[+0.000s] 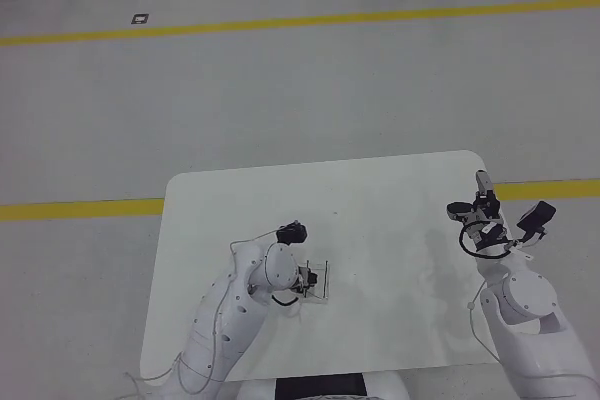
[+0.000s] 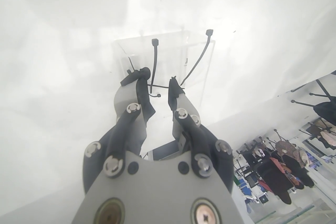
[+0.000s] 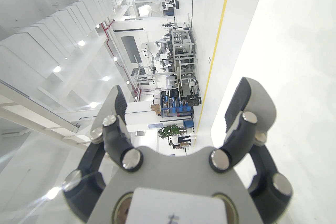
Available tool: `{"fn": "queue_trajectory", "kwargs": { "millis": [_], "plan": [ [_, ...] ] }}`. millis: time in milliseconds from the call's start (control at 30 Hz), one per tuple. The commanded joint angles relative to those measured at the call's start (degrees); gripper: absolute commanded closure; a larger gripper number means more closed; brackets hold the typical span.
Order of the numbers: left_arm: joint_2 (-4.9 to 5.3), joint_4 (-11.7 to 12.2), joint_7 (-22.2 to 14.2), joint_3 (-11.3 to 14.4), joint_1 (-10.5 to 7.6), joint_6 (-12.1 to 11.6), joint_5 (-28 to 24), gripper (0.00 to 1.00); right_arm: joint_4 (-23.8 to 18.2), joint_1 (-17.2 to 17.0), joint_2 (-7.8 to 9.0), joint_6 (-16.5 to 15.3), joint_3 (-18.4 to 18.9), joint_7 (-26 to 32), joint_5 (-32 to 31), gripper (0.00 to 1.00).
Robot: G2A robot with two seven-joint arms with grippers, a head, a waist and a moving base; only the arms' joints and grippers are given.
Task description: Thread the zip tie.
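Table (image 2: 65, 83), left gripper (image 2: 157, 78) ajar, perhaps touching tie (image 2: 155, 59)

a white table (image 1: 380, 200) with rounded corners carries a small clear box (image 1: 320, 272) toward its left side.

The left gripper (image 2: 158, 82) tips downward ahead of the bent left arm (image 1: 230, 310), its dark-padded fingers (image 2: 143, 96) parted by a narrow gap. The right gripper (image 3: 181, 93) points straight out from the right arm (image 1: 525, 300) folded behind it, and its fingers (image 3: 237, 101) are spread wide.
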Motion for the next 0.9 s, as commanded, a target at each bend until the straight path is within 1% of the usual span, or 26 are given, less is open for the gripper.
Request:
{"fn": "queue_trajectory", "kwargs": {
  "millis": [0,300,333,567,633,667,700,733,867],
  "plan": [
    [-0.35,0.6,0.0,-0.1,-0.19,0.0,0.5,0.82,0.0,0.0,0.0,0.0,0.0,0.0,0.0,0.0],
    [-1.82,2.7,0.0,-0.7,-0.75,0.0,3.2,0.82,0.0,0.0,0.0,0.0,0.0,0.0,0.0,0.0],
    [-1.97,3.0,0.0,-0.7,-0.86,0.0,3.5,0.8,0.0,0.0,0.0,0.0,0.0,0.0,0.0,0.0],
    [-3.08,4.5,0.0,-0.7,-1.41,0.0,4.6,0.81,0.0,0.0,0.0,0.0,0.0,0.0,0.0,0.0],
    [-3.36,4.8,0.0,-0.7,-1.49,0.0,4.9,0.83,0.0,0.0,0.0,0.0,0.0,0.0,0.0,0.0],
    [-3.46,4.9,0.0,-0.8,-1.51,0.0,5.0,0.87,0.0,0.0,0.0,0.0,0.0,0.0,0.0,0.0],
    [-3.56,5.0,0.0,-0.8,-1.53,0.0,5.2,0.96,0.0,0.0,0.0,0.0,0.0,0.0,0.0,0.0],
    [-3.68,5.1,0.0,-0.8,-1.54,0.0,5.3,1.0,0.0,0.0,0.0,0.0,0.0,0.0,0.0,0.0],
    [-3.95,5.2,0.0,-0.9,-1.34,0.0,6.1,1.0,0.0,0.0,0.0,0.0,0.0,0.0,0.0,0.0]
  ]
}}
